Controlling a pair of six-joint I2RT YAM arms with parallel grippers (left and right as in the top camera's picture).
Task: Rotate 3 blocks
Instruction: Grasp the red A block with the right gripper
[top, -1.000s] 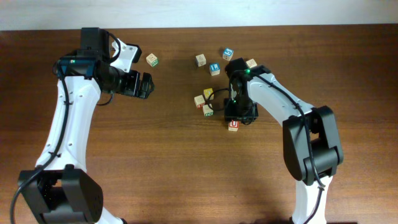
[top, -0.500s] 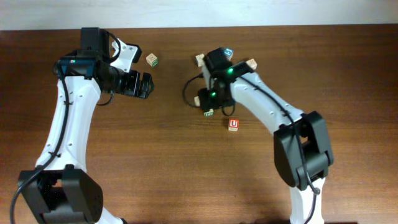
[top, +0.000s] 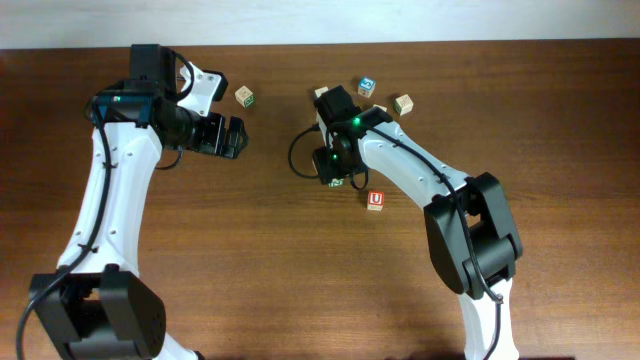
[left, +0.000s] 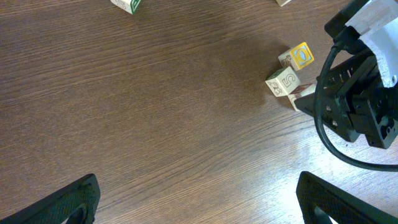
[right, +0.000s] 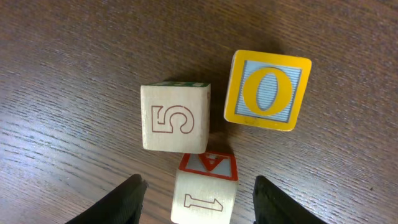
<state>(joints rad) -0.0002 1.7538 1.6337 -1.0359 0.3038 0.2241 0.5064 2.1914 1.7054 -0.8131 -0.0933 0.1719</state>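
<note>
Bare gaps flank the pale wooden cube marked "1" (right: 204, 200) between the right gripper's (right: 200, 208) spread fingers. Just beside it, the tan wooden "5" cube (right: 174, 119) and the yellow-faced wooden "O" cube (right: 267, 89) crowd in, with a narrow slot between them. The brown wooden table (top: 270, 250) offers room left and near. The red-faced "U" cube (top: 375, 200) stands apart, near right.

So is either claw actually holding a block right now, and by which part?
Nothing is held. The left gripper is open, empty; the right gripper straddles the tan block marked 1 without touching it.
</note>
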